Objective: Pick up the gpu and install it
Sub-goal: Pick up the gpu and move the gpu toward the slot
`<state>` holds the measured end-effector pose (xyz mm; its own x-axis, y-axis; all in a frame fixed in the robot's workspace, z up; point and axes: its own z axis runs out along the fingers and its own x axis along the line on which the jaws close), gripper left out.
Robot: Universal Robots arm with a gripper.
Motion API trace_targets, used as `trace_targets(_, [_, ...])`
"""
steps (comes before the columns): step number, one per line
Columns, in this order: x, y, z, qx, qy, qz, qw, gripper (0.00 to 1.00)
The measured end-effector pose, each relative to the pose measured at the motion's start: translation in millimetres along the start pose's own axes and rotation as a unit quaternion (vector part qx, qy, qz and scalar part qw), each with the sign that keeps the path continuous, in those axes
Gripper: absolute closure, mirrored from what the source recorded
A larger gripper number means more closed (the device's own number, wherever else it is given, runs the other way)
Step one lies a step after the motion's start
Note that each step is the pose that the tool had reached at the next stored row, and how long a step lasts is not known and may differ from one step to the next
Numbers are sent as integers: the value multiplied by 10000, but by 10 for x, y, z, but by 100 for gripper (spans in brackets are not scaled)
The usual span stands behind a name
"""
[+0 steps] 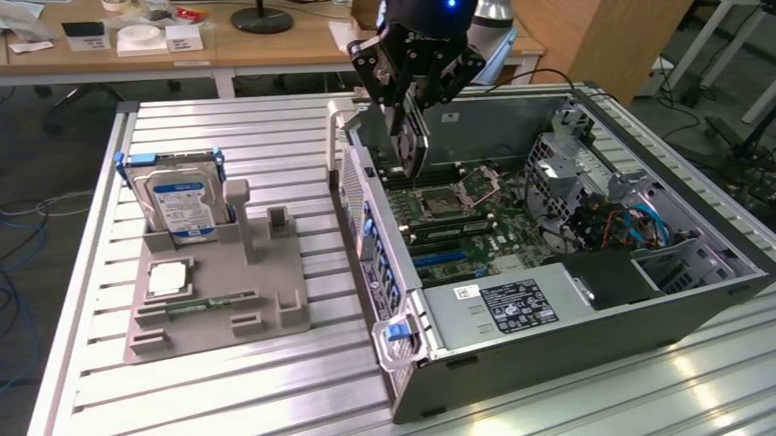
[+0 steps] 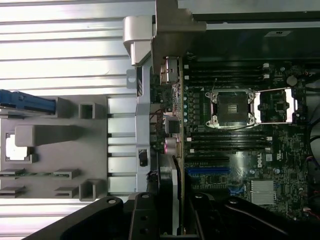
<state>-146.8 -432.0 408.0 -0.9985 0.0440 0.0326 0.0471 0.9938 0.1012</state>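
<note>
The gripper (image 1: 410, 91) is clenched on the gpu (image 1: 412, 141), which hangs beneath it, long axis roughly level, over the open computer case (image 1: 546, 354). The motherboard's blue slots (image 1: 439, 257) lie below the card, offset toward the case's power supply (image 1: 510, 304).

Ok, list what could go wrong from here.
1. The gpu hangs edge-down from the pincer above the open socket; a slip could drop it onto the socket.
2. It also sits close to the rear wall, so an edge may snag on the way down.
</note>
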Motion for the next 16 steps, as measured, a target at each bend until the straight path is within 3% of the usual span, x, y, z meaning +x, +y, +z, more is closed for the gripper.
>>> trace_targets(16, [-294, 13, 0, 0, 0, -1, 10000, 72])
